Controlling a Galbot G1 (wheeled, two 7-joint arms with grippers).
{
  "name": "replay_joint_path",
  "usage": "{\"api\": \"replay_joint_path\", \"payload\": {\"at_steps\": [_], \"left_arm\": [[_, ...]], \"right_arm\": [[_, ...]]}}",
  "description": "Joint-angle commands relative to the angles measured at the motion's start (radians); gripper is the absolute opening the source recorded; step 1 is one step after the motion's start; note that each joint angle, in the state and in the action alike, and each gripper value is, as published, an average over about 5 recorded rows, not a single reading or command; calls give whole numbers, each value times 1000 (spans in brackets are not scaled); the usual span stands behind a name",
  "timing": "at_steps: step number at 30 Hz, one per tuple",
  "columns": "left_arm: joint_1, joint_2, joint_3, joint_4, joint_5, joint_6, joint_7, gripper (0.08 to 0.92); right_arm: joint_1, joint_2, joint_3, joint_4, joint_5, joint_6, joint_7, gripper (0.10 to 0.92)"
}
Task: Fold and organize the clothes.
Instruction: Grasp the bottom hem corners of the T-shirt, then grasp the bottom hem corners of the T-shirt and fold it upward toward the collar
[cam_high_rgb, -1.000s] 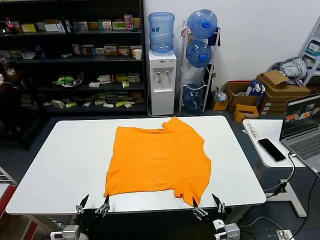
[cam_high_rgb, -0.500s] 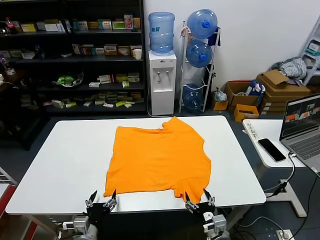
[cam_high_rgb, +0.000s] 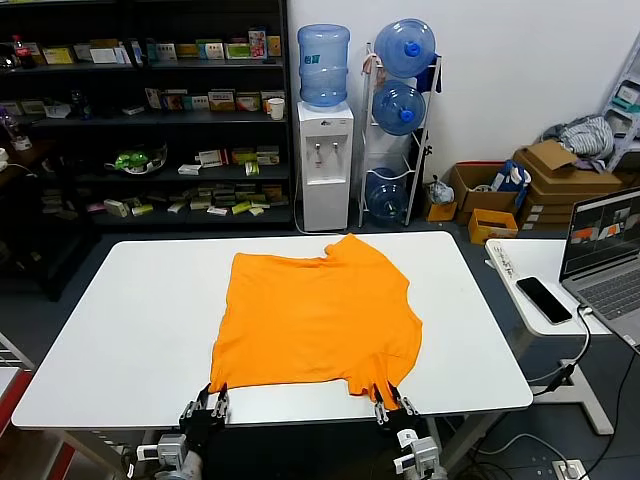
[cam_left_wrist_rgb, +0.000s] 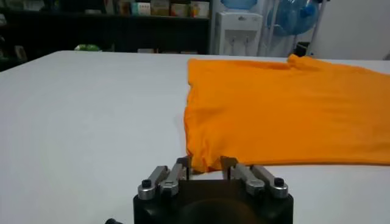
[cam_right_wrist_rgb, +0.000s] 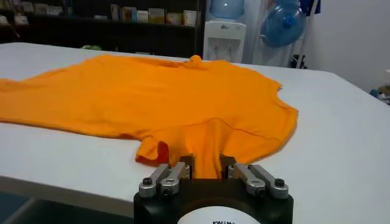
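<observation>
An orange T-shirt (cam_high_rgb: 318, 318) lies flat mid-table (cam_high_rgb: 130, 330). At its near hem, the left gripper (cam_high_rgb: 207, 404) straddles the left corner, fingers apart; the right gripper (cam_high_rgb: 386, 399) is still closing on the sleeve edge.

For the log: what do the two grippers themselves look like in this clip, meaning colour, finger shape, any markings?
Both match: the left gripper and right gripper each have a rounded black housing carrying two silvery-grey metal linkage fingers with black screw heads and dark tips. A white patch with faint, unreadable dark print shows on the right housing. In the head view, grey wrist sections show below the table edge.
</observation>
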Motion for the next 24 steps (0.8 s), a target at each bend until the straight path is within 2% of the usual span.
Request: {"api": "replay_joint_path", "payload": {"at_steps": [1,4,7,10,16,20,24], "left_arm": [[37,-4,5,-36,28,-62,-9,316],[59,-4,4,-58,48,-86,-12,230],[88,2,1,-93,54,-103,-12,144],[135,15,-2,-152,49,-110,-17,96],[307,92,-9,-311,14,-90,-46,93],[408,129,-21,-356,5,-101,-56,93],[323,142,-17,-341,-29,-95,-46,93]], "right_arm": [[-46,-18,-8,60,9,55,33,180],[-72,-37,-10,97,41,61,41,131],[-107,-59,-11,135,60,80,49,127],[-152,-85,-7,184,79,97,62,127],[-295,-157,15,315,114,84,99,127],[-350,-192,28,370,150,76,124,127],[-226,-193,31,368,217,15,155,127]]}}
